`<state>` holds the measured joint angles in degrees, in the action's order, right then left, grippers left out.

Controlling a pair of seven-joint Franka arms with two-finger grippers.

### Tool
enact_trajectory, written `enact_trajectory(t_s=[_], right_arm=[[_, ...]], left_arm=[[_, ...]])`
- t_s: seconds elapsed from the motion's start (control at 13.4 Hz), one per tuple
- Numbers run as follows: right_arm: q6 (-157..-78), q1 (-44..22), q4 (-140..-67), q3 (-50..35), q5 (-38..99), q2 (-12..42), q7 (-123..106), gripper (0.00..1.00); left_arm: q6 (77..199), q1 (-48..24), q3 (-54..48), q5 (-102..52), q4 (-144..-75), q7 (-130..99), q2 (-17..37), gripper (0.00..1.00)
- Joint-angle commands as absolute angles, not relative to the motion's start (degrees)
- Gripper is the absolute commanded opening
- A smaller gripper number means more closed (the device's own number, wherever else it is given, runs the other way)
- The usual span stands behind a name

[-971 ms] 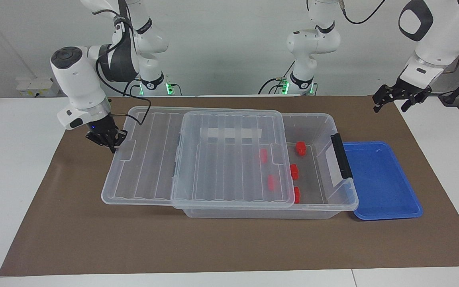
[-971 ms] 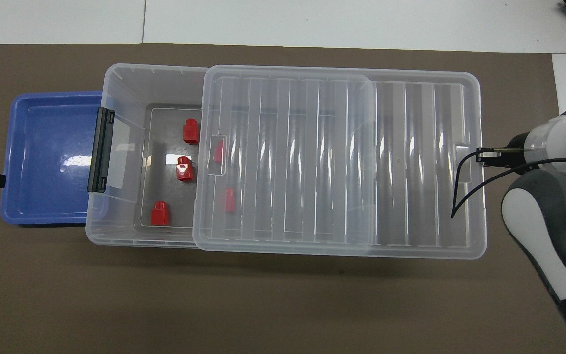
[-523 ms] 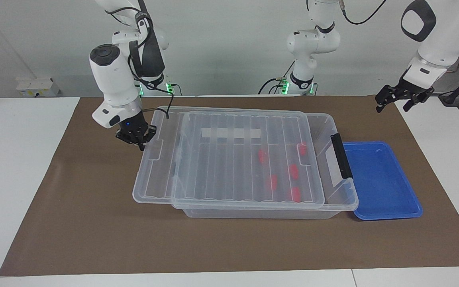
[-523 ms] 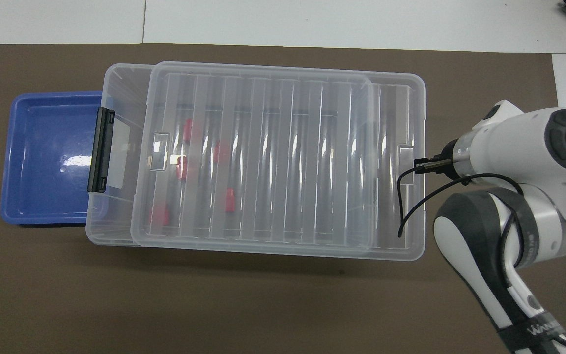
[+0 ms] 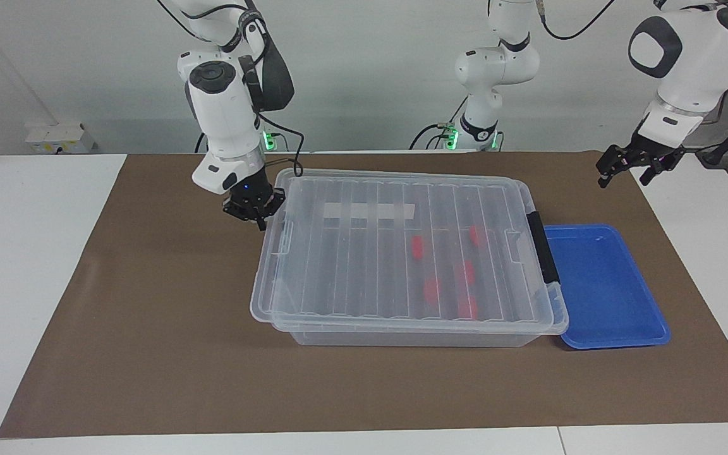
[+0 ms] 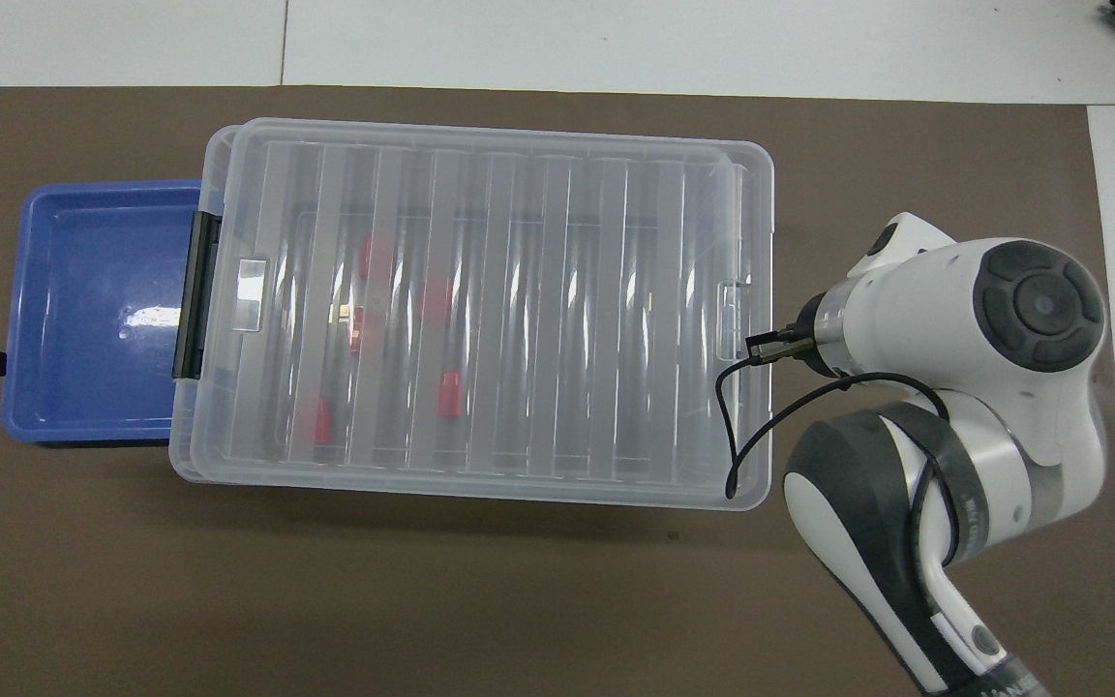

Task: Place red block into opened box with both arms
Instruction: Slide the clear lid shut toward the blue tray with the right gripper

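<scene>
No writing is legible; the ribbed clear lid covers the box mid-frame, red blocks inside; right gripper pinches the lid's edge; left gripper, upper right, fingers apart, waits.

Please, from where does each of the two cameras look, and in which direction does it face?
Facing view: high across the table, looking toward the robots; both arms show, the right gripper shut at the lid's end, the left gripper open, waiting over the mat's corner.
Overhead view: above the robots' end, looking steeply down and forward; the right arm shows only in part.
Both share: the box under its lid, red blocks inside, the blue tray beside it.
</scene>
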<state>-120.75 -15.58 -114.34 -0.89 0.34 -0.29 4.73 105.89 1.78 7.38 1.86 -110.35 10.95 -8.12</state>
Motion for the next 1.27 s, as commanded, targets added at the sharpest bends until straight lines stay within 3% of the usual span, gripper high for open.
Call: enact_trajectory(t_s=[0.0, 0.6, 1.05, 1.12, 1.19], right_arm=[[-121.99, -16.17, -115.4, -0.88, 1.67, -1.23, 5.36, 0.0], [-123.31, -16.52, -114.79, -1.14, 1.67, -1.14, 5.18, 0.0], [-116.03, -12.23, -114.0, -0.44, 1.58, -5.0, 5.62, 0.0], [-114.88, -11.0, -113.91, -0.35, 1.58, -5.53, 6.58, 0.08], [-113.92, -9.07, -113.47, -0.44, 1.58, -5.97, 7.81, 0.63]], left_arm=[[107.23, 2.46, 6.86, 2.46, -112.41, 11.25, -10.11, 1.0], [106.79, 2.29, 6.5, 2.46, -112.15, 11.16, -10.02, 1.0], [106.7, 1.84, 6.42, 2.46, -111.53, 11.07, -9.84, 1.0], [106.7, 1.85, 6.42, 2.46, -111.36, 10.99, -9.84, 1.0], [106.53, 1.76, 6.42, 2.46, -111.36, 10.99, -9.93, 1.0]])
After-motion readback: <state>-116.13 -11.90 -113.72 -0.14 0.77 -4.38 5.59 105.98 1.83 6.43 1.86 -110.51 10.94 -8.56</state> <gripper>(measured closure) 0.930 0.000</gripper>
